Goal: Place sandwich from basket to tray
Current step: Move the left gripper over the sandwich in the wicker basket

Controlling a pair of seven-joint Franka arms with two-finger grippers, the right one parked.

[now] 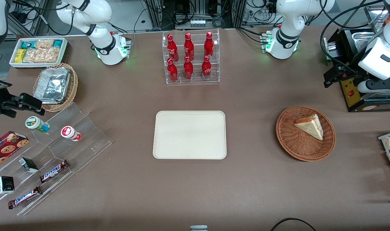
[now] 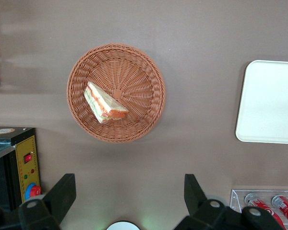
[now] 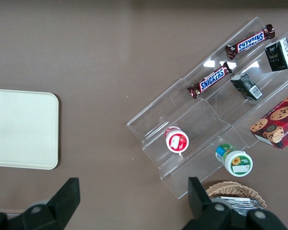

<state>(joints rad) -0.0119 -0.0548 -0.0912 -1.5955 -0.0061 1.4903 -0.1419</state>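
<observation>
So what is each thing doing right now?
sandwich: lying in the basket, untouched
basket: holds only the sandwich
tray: empty
gripper: open, high above the table beside the basket
bottle rack: six red bottles, upright

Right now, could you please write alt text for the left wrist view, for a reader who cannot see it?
A triangular sandwich lies in a round woven basket on a brown table, seen from directly above. The gripper hangs open above the bare table beside the basket, holding nothing, its jaws spread wide. The cream tray lies empty, apart from the basket.
</observation>
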